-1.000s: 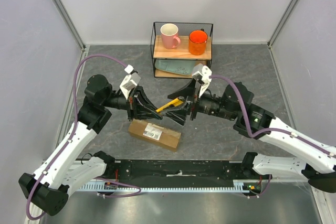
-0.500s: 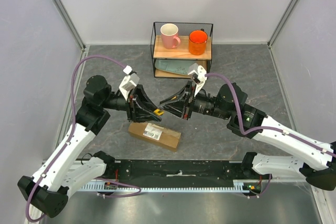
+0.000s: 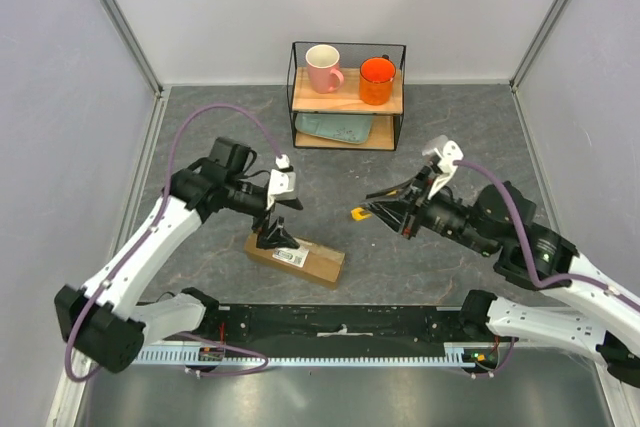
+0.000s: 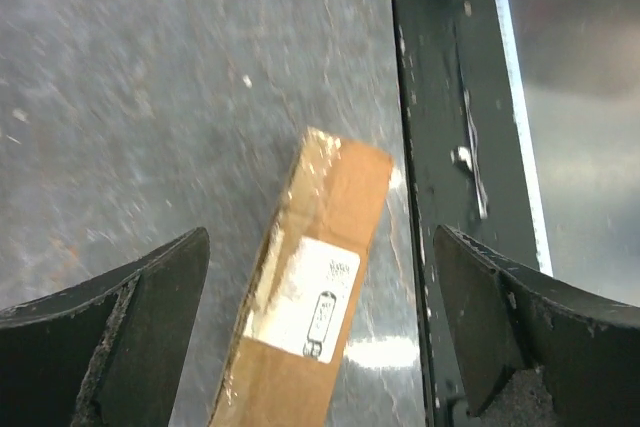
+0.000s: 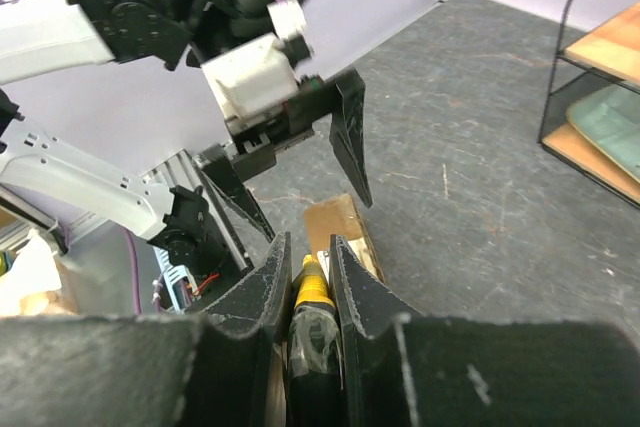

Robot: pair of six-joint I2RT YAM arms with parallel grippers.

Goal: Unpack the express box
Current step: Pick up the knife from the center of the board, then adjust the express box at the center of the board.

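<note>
Express box (image 3: 320,263) lies flat on the worktop (image 3: 460,137), just in front of the arm bases and left of centre. Its long axis runs from 10 o'clock to 4 o'clock in the top view, and its white label (image 3: 290,256) faces up.

The left tool (image 3: 277,236) hangs over the 10 o'clock end with its fingers spread wide. In the wrist view they straddle the cardboard without touching it.

The right tool (image 3: 392,215) is pressed onto a yellow knife (image 3: 357,214) whose tip points toward 9 o'clock. From that tip the parcel lies at about 8 o'clock, near but apart. The left arm is clearly the nearer one.

The next move probably depends on bringing the blade down along that long axis while the left side steadies the parcel.

By count there is one parcel, one knife and one wire rack (image 3: 294,97) at 12 o'clock. The rack holds two mugs, pink (image 3: 322,68) and orange (image 3: 377,80), and one pale green tray (image 3: 335,128) below them.
</note>
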